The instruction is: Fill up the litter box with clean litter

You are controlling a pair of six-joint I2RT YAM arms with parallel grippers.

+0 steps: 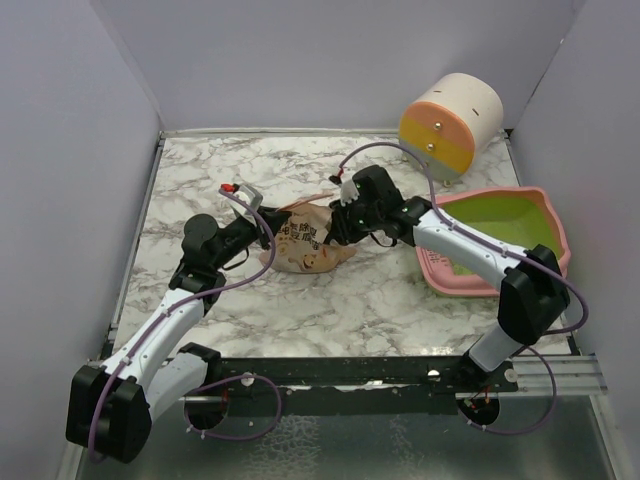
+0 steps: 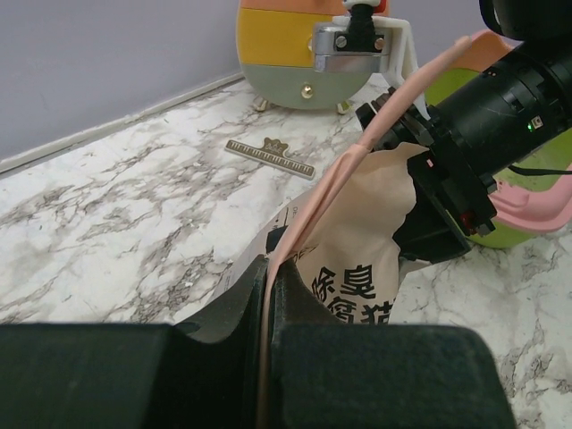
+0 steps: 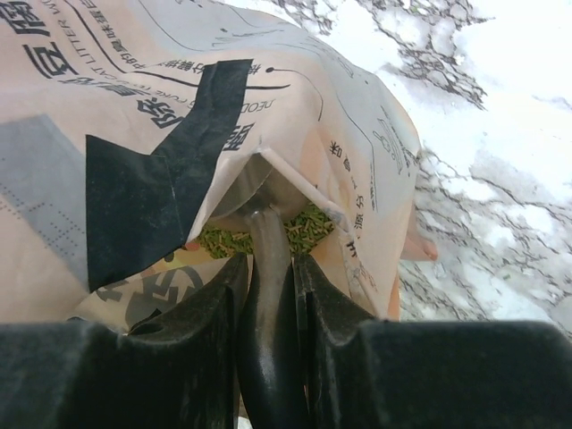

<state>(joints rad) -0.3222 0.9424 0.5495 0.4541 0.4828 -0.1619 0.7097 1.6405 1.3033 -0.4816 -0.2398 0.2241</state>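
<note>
The tan paper bag (image 1: 300, 245) lies on the marble table (image 1: 350, 300). The left gripper (image 2: 268, 273) is pressed together on the bag's pink mouth edge, at the bag's left side. The right gripper (image 3: 268, 268) reaches in from the bag's right, pinching a dark slender handle (image 3: 266, 304), probably a scoop's; its far end is hidden inside the bag. Clean litter (image 3: 308, 228) shows as green granules within the bag mouth. The litter box (image 1: 455, 280) sits right of the bag, apart from it. The banded drum (image 1: 450, 120) stands beyond the bag, to its right

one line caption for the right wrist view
Right gripper grips a scoop handle reaching into the paper bag, green litter visible.
</note>
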